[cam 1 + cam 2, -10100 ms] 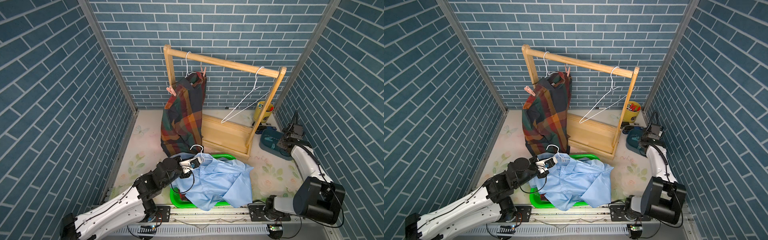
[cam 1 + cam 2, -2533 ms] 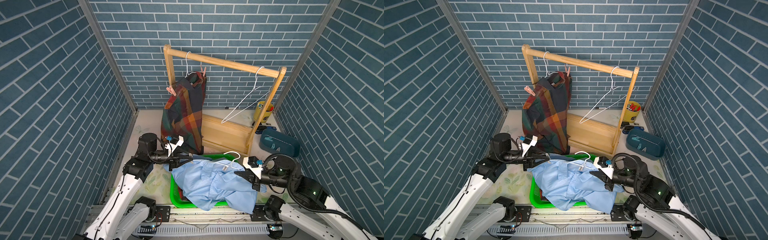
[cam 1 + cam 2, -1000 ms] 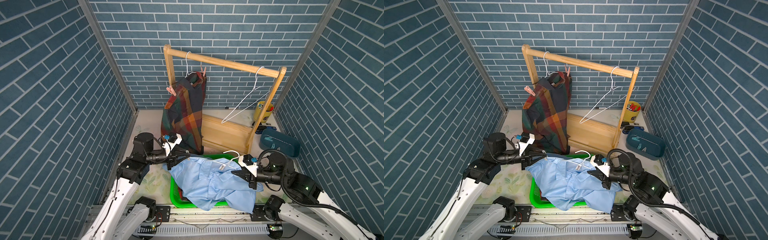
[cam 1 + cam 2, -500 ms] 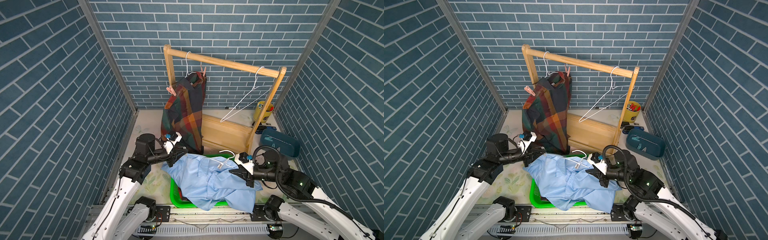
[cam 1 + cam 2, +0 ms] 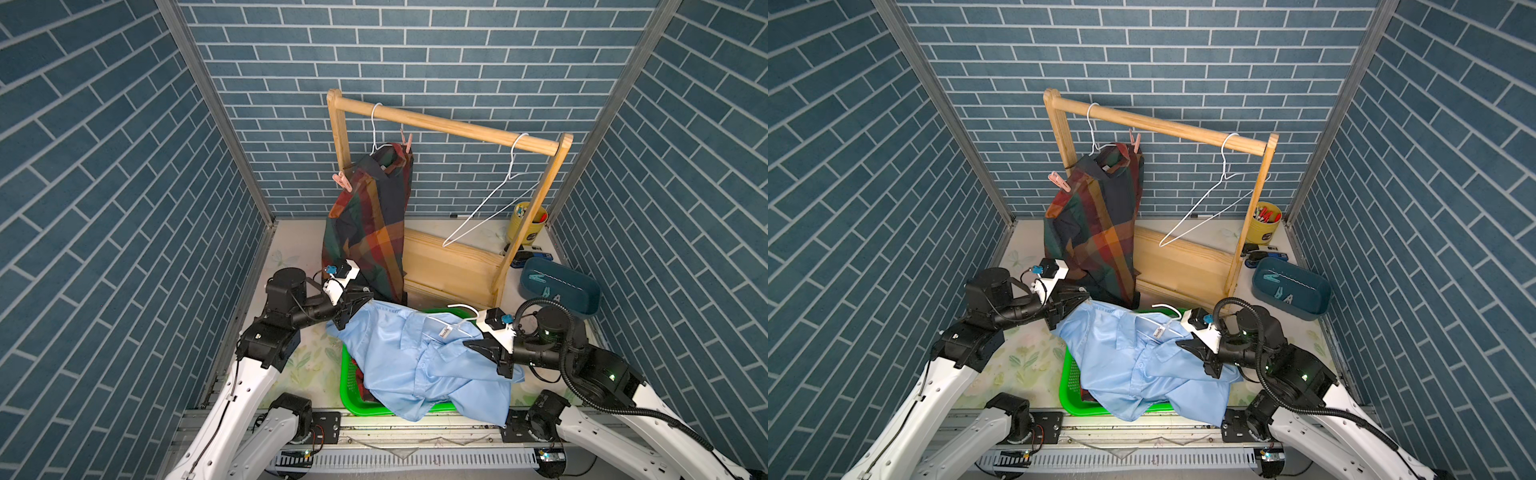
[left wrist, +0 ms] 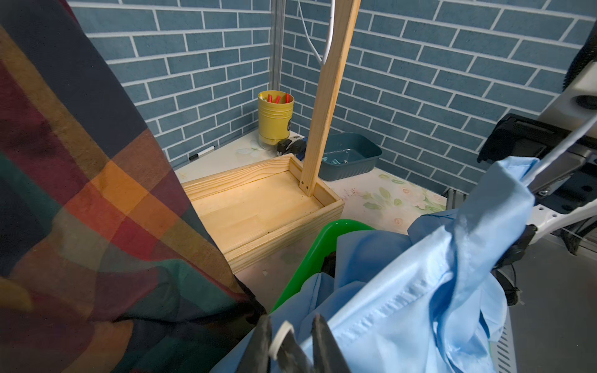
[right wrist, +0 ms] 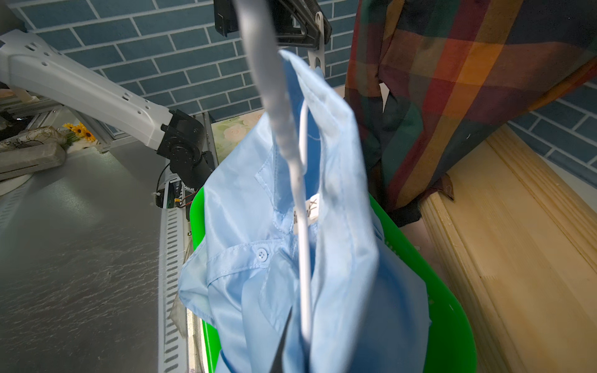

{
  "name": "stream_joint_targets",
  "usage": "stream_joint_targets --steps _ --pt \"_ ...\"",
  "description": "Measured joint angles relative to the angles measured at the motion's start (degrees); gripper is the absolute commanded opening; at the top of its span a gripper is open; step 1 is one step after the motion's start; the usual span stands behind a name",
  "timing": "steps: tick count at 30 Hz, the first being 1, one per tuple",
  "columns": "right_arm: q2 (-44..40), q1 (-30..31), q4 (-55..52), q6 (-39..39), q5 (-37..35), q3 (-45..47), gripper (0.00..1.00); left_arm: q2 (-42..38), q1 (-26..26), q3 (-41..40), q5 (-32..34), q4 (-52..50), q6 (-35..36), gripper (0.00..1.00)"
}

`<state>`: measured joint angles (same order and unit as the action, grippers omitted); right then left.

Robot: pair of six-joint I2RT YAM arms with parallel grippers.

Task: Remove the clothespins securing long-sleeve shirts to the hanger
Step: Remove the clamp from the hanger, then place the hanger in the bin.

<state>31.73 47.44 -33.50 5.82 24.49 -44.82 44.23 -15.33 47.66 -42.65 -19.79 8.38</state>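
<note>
While slung lower-centre over green basket (image 5: 345, 386), shiny light blue shirt (image 5: 415, 365) shows an unreadable neck tag (image 5: 445, 332); left gripper (image 6: 292, 347) nips pale clothespin (image 6: 280, 334), right gripper (image 5: 484, 352) clamps white hanger (image 7: 303, 252).

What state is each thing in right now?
left hand, shut on pale clothespin at shirt's shoulder.
right hand, shut on white hanger.
light blue shirt, on white hanger, draped over green basket.
plaid shirt, hanging, pink clothespins attached.
empty hanger, hanging, tilted.
teal bin, holding loose clothespins.
</note>
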Motion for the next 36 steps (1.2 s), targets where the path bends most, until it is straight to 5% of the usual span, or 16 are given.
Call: stream_joint_targets --steps 11,22,24,28,36 --pt "-0.31 -0.26 -2.12 0.04 -1.38 0.02 0.00 -1.79 1.53 -0.33 2.40 -0.48 -0.28 0.00" --pt "19.82 -0.24 12.04 -4.22 0.74 0.72 0.01 -2.14 1.55 4.74 1.22 -1.07 -1.62 0.00" --pt "21.77 -0.20 14.38 -6.03 0.20 1.40 0.28 -2.64 1.55 5.09 1.22 -0.83 -2.12 0.00" --pt "22.10 -0.20 17.20 -8.39 -1.75 2.21 0.58 -2.19 1.53 6.19 0.37 0.04 -3.10 0.00" --pt "15.08 -0.20 18.45 -9.70 -5.86 3.02 0.78 0.57 -0.09 6.75 -3.54 1.27 -4.11 0.00"
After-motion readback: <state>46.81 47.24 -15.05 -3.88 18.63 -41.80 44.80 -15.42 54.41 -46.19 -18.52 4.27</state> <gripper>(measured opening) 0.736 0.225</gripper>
